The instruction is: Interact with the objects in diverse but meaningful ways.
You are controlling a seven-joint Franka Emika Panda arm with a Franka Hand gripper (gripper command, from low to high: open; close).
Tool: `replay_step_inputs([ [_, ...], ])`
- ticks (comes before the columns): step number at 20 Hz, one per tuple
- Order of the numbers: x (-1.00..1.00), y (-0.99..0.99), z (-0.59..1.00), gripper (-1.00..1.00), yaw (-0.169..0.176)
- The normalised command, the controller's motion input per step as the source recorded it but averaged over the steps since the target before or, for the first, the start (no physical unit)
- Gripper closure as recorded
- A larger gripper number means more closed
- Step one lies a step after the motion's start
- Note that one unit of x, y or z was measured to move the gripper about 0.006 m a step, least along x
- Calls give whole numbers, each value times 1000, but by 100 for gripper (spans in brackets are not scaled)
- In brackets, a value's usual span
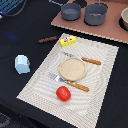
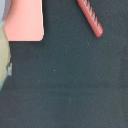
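Black cloth covers the table in the exterior view, with a pale woven placemat laid across it. On the mat sit a tan round plate, an orange-handled fork at its near side and an orange-handled knife at its far side. The red tomato-like ball lies at the mat's near edge, and the yellow block rests on its far-left corner; dark marks show on the block, too small to read. Just left of the block, off the mat, lies the brown sausage stick. The pale blue carton stands well to the left on the cloth. Two grey pots sit on a pinkish board at the far side.

Only the wrist view shows the stick close up, ridged and reddish, beside a pink corner and dark cloth. Neither view shows the hand, so I cannot tell its state.
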Motion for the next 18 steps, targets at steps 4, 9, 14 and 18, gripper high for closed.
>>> replay_step_inputs([
  [4, 69, 4, -6, -100, -1],
  [9, 119, 0, -115, -100, -5],
  [14, 278, -70, -212, -100, -21],
  [18, 124, -137, -264, -100, 0],
])
